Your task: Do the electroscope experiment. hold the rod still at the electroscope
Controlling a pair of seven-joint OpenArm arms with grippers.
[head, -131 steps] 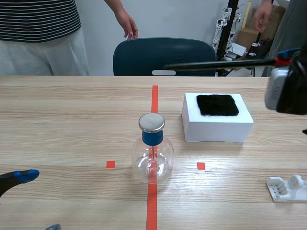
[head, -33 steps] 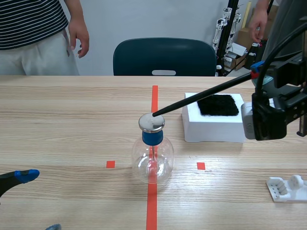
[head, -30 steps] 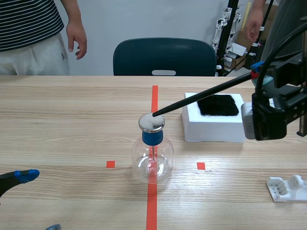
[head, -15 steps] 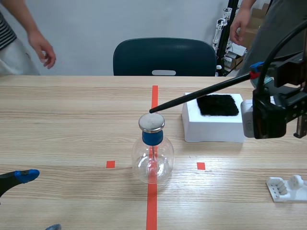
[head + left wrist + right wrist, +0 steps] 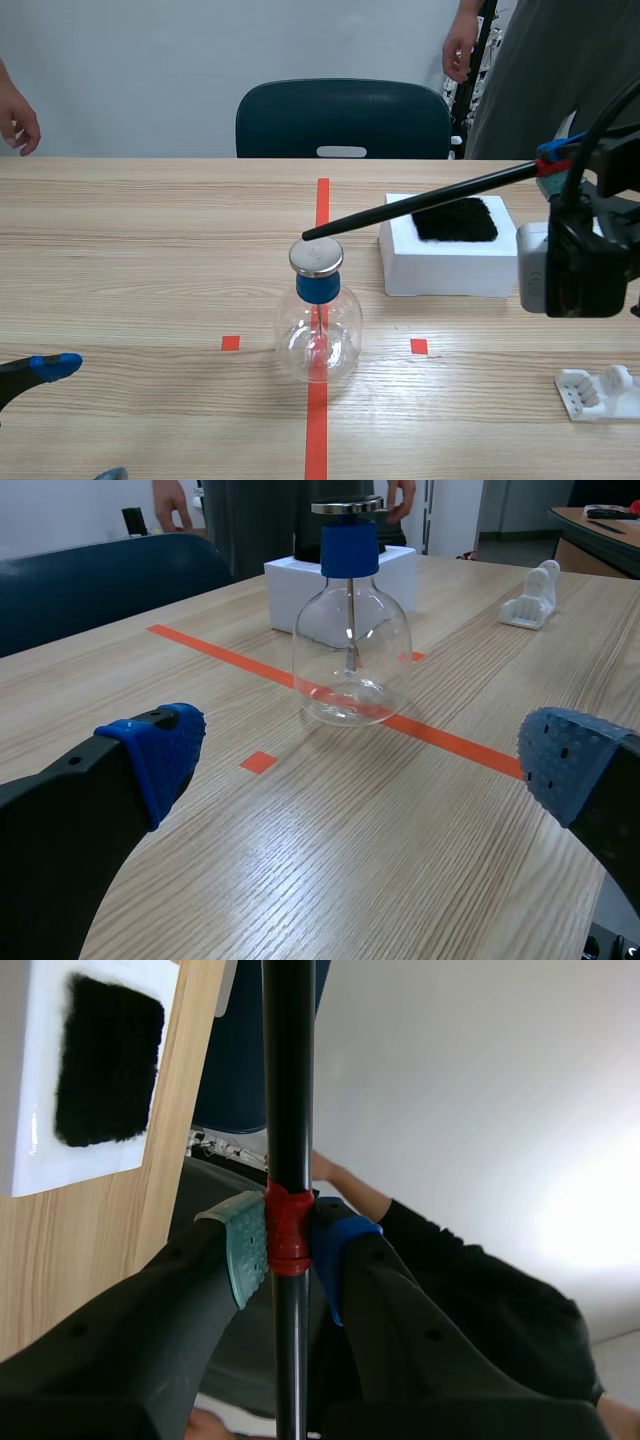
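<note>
The electroscope (image 5: 318, 320) is a clear round flask with a blue stopper and a flat metal cap (image 5: 316, 257), standing on the red centre line. A long black rod (image 5: 420, 201) slants down from my right gripper (image 5: 553, 166), which is shut on it at its red tape band (image 5: 288, 1230). The rod's tip (image 5: 306, 236) hovers just above the cap's far left edge, seemingly a little apart from it. My left gripper (image 5: 80, 420) stands open low at the near left. In the left wrist view the flask (image 5: 352, 650) is ahead of its blue pads (image 5: 160, 750).
A white block (image 5: 455, 262) with a black fur pad (image 5: 455, 218) sits right of the flask. A small white plastic stand (image 5: 600, 392) lies at the near right. A dark chair (image 5: 342, 118) and people stand behind the table's far edge.
A second ago the rod's tip was at the metal cap's far edge; it has moved slightly to the left. My right arm has shifted a little to the right. The people behind have moved.
</note>
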